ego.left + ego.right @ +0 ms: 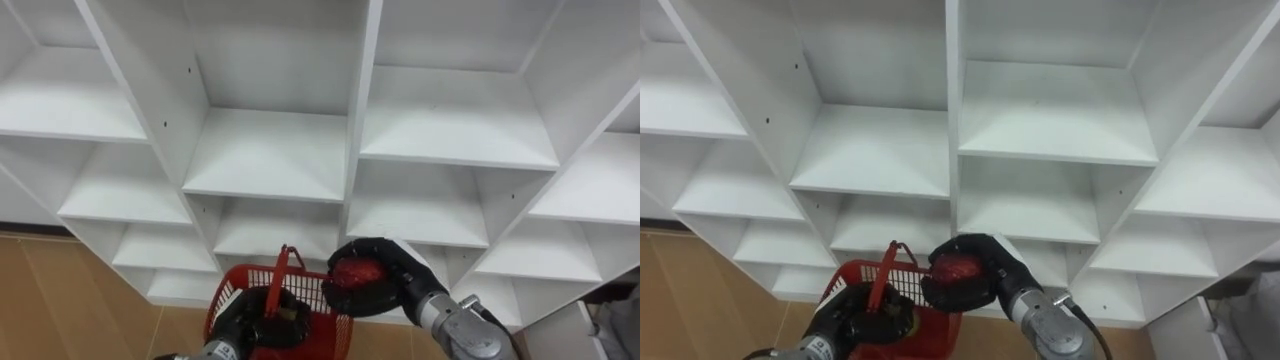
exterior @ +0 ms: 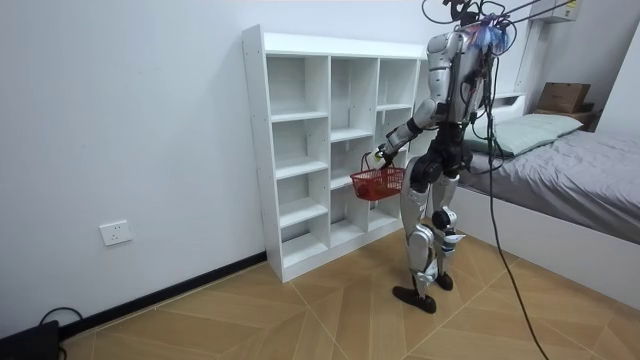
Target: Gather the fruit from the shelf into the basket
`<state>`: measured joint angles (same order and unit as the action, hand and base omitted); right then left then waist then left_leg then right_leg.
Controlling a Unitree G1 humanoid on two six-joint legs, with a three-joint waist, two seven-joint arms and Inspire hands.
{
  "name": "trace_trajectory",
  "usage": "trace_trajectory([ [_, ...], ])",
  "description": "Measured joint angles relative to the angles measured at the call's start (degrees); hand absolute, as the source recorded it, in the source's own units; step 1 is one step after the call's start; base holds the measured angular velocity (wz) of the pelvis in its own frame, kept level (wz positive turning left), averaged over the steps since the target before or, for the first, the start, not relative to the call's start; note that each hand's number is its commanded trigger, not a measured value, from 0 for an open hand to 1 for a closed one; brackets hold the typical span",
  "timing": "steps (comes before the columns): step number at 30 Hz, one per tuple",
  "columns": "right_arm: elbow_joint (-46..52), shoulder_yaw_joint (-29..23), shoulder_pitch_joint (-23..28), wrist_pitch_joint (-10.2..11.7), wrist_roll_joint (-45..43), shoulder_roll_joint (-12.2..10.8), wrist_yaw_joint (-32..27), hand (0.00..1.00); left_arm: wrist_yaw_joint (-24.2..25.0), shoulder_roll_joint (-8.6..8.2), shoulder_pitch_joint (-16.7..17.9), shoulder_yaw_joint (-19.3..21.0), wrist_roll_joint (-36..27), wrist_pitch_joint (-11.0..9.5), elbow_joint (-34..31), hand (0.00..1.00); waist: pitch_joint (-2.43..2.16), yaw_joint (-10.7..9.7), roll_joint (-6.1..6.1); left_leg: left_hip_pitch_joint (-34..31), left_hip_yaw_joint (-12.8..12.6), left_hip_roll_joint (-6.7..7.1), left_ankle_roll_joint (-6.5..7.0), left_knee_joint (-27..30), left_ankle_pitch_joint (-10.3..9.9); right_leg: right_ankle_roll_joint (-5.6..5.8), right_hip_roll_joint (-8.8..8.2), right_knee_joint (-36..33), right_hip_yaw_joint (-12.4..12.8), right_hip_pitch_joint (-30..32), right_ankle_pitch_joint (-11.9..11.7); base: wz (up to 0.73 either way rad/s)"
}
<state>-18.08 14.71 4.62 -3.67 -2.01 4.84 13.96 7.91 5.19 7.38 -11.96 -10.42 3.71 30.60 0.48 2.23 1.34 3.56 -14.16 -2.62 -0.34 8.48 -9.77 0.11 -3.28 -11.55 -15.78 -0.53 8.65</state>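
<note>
In front of the white closet [image 1: 270, 150] of open shelves, the robot stands upright, its back to a bed [image 2: 590, 165]. Low in the eye views, the left robot hand [image 1: 252, 318] is curled round the raised handle [image 1: 284, 262] of a red basket [image 1: 335, 325]. Just right of that handle, over the basket's rim, a red fruit [image 1: 352, 272] sits gripped in the right robot hand [image 1: 392, 285], whose fingers wrap round it.

Right robot hand [image 1: 992, 262] clutches red fruit [image 1: 958, 272] over rim of red basket [image 1: 940, 328]; left robot hand [image 1: 845, 318] grips basket handle [image 1: 883, 278], before white closet [image 1: 880, 150].
</note>
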Motion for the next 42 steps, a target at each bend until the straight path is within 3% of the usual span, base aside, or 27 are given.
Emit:
trace_trajectory([
  [22,-0.6,1.9,-0.1,-0.1,2.3,0.0,0.0,1.0,0.0,-0.31,0.1,-0.2,2.2,0.1,0.0,1.0,0.18,1.6,0.48,-0.2,-0.2,0.04,0.01,0.2,0.0,0.01,-0.05,-0.1,0.3,0.3,0.0,0.0],
  [29,-2.1,4.0,-0.6,-0.1,2.9,0.1,1.4,1.0,0.0,-0.75,0.0,-1.6,2.2,0.0,0.0,1.0,0.14,2.8,0.65,-0.5,-0.2,0.04,0.01,0.2,0.0,0.01,0.0,0.0,0.4,0.6,0.0,0.0],
  [42,-2.3,5.5,-1.3,-0.2,3.0,0.0,2.5,1.0,0.0,-0.44,0.0,-3.7,2.2,0.1,0.0,1.0,-0.03,2.9,1.32,-1.1,-0.2,0.04,0.01,0.3,0.0,0.01,0.03,0.0,0.6,1.1,0.0,0.0],
])
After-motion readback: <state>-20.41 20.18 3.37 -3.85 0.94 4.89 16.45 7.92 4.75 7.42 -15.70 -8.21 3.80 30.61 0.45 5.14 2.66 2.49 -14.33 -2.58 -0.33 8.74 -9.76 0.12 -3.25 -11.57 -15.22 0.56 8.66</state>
